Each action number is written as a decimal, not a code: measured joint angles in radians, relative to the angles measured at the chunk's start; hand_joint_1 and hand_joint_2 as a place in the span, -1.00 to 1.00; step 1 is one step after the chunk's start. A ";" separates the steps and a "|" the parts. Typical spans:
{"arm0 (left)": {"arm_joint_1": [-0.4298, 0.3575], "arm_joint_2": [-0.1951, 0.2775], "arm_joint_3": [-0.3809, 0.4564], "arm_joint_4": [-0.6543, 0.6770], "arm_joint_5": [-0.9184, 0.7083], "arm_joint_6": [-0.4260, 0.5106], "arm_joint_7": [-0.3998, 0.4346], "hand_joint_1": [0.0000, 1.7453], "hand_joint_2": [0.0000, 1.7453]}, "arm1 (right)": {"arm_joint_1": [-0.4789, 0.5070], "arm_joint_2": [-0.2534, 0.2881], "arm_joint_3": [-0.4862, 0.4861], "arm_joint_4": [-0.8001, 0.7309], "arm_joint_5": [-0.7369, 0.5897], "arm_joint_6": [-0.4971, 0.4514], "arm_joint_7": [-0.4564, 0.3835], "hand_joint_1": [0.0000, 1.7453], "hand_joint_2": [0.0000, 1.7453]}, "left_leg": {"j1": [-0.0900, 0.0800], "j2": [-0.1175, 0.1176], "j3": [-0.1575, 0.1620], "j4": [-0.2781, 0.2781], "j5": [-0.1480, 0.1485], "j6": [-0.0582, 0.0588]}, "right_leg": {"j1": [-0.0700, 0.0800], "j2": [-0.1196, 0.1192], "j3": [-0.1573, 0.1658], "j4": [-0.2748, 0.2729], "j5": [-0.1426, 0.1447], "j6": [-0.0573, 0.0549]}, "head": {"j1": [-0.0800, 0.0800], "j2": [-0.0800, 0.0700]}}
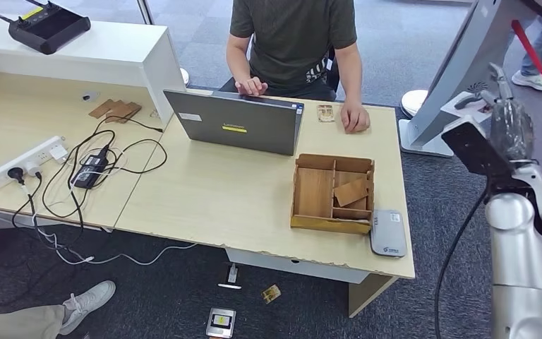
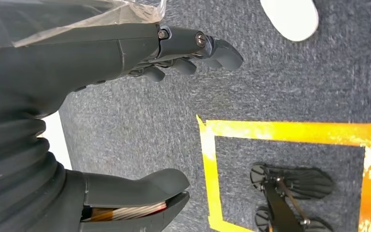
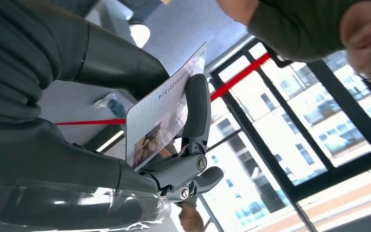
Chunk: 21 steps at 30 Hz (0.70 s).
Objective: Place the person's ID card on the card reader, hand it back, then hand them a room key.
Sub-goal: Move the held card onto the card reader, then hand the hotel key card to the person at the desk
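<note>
Pinched between thumb and fingers, the ID card (image 3: 162, 113) sits in the right hand (image 1: 509, 127), raised well above the card reader (image 1: 387, 233); that thin grip risks slipping. Left hand (image 2: 125, 121) hangs spread, holding nothing.

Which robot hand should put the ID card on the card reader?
Probably the right hand: it already holds the ID card, raised on the side of the desk where the grey card reader lies. The left hand hangs over the carpet.

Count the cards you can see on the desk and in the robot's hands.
2: the ID card held in the right hand, and a small card on the desk by the person's hand. Others may be hidden.
</note>
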 joint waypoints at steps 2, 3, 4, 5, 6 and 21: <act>-0.002 0.000 -0.004 0.000 -0.036 -0.016 -0.016 -1.00 1.00 | -0.100 0.037 0.019 0.084 0.007 -0.018 -0.044 1.00 1.00 | 0.000 0.000 -0.001 0.000 0.001 -0.001 | 0.000 0.000 -0.002 0.001 0.001 -0.001 | 0.000 0.000; -0.004 0.001 -0.007 0.000 -0.054 -0.027 -0.022 -1.00 1.00 | -0.153 0.058 0.030 0.135 0.010 -0.029 -0.064 1.00 1.00 | 0.000 0.000 -0.002 0.000 0.002 -0.002 | 0.000 0.000 -0.003 0.001 0.001 -0.002 | 0.000 0.000; -0.008 0.001 -0.011 0.000 -0.070 -0.038 -0.026 -1.00 1.00 | -0.207 0.080 0.040 0.190 0.014 -0.039 -0.079 1.00 1.00 | 0.000 0.000 -0.003 0.000 0.002 -0.003 | 0.000 0.000 -0.004 0.002 0.001 -0.002 | 0.000 0.000; -0.013 0.001 -0.015 0.000 -0.083 -0.048 -0.027 -1.00 1.00 | -0.255 0.102 0.050 0.242 0.016 -0.047 -0.088 1.00 1.00 | 0.001 -0.001 -0.003 0.000 0.003 -0.003 | 0.001 0.000 -0.004 0.002 0.001 -0.002 | 0.000 0.000; -0.017 0.001 -0.018 0.000 -0.092 -0.054 -0.027 -1.00 1.00 | -0.297 0.123 0.059 0.291 0.019 -0.053 -0.093 1.00 1.00 | 0.001 -0.002 -0.004 0.000 0.004 -0.003 | 0.001 -0.001 -0.004 0.002 0.001 -0.002 | 0.000 0.000; -0.081 -0.004 -0.064 0.000 -0.174 -0.071 0.028 -1.00 1.00 | -0.560 0.349 0.129 0.740 0.064 0.031 0.089 1.00 1.00 | 0.003 -0.002 -0.005 0.000 0.004 -0.004 | 0.003 -0.002 -0.006 0.002 0.002 -0.003 | 0.000 0.000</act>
